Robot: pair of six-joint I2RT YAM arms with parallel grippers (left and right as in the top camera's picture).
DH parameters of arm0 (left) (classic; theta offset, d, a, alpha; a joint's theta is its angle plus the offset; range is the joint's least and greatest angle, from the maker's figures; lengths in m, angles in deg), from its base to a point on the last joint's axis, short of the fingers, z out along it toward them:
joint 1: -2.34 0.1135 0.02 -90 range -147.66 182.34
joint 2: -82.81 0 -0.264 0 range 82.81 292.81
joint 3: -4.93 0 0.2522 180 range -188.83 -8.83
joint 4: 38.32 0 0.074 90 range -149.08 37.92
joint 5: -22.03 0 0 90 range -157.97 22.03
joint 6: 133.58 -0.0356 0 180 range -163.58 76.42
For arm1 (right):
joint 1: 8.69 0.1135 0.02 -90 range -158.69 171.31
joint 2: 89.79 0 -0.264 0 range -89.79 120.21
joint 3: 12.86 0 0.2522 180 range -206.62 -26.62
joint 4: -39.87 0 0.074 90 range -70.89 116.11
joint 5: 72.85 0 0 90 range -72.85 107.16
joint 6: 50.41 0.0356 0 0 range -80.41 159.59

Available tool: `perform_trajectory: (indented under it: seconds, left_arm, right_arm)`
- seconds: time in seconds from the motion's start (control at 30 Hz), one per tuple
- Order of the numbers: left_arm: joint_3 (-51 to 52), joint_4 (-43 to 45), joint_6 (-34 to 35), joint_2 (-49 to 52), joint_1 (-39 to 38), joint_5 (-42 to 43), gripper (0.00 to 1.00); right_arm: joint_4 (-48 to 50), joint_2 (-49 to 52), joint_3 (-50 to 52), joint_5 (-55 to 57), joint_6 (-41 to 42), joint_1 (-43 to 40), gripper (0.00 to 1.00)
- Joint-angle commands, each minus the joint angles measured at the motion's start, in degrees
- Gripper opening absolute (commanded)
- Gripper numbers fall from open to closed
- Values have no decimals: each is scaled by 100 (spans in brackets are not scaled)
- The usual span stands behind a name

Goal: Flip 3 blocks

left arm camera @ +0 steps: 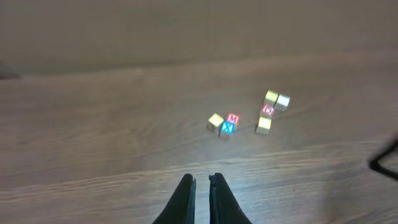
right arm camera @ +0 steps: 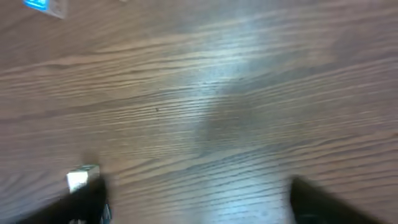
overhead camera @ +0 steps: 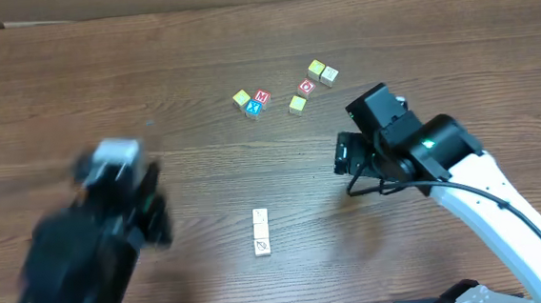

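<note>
Three pale blocks lie in a short column on the table's near middle, the nearest one carrying a diagonal mark. My right gripper hovers to their right, above bare wood. In the right wrist view its jaws stand wide open with nothing between them. A pale block's corner shows just beyond the left finger. My left gripper is shut and empty, well back from the blocks. The left arm is a blur at the left of the overhead view.
A scatter of other cubes sits at the far middle: a yellow cube, the red M cube, the blue X cube, the red O cube and several more beside it. These also show in the left wrist view.
</note>
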Motion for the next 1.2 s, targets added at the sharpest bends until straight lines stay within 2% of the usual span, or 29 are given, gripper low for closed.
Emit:
perform_trajectory:
  seconds: [0.0, 0.17, 0.23, 0.47, 0.5, 0.53, 0.57, 0.6, 0.63, 0.87, 1.17]
  left_arm:
    - [-39, -398, 120, -734, 57, -149, 4]
    - [-39, -1309, 256, -1633, 57, -146, 4]
    - [-39, -1635, 243, -1871, 57, -153, 4]
    - [-31, -2385, 251, -2118, 57, -168, 4]
    - [-20, -2448, 254, -2118, 57, -168, 9]
    - [-15, -2507, 299, -2118, 57, -166, 15]
    - [-15, -2544, 315, -2118, 57, -164, 36]
    - [-15, -2557, 315, -2118, 57, -164, 97]
    - [-15, -2564, 315, -2118, 57, -162, 100]
    - [-15, -2723, 313, -2118, 57, -146, 100]
    - [-15, -2942, 313, -2118, 57, -142, 100]
  right_arm:
    - [-221, -358, -490, 271, -136, -13, 100]
    - [-852, -723, -1062, 520, -144, -13, 100]
    - [-1069, -898, -1270, 535, -385, -13, 100]
    - [-1685, -1674, -1582, 551, -433, -13, 100]
    - [-1764, -1788, -1582, 531, -431, -13, 100]
    - [-1862, -1937, -1582, 498, -426, -13, 100]
    - [-1956, -2070, -1582, 466, -411, -13, 100]
    - [-2068, -2216, -1582, 439, -376, -13, 100]
    - [-2129, -2304, -1582, 409, -365, -13, 100]
    - [-2625, -2990, -1582, 227, -94, -13, 100]
    - [-2756, -3045, -1576, 203, -85, -13, 100]
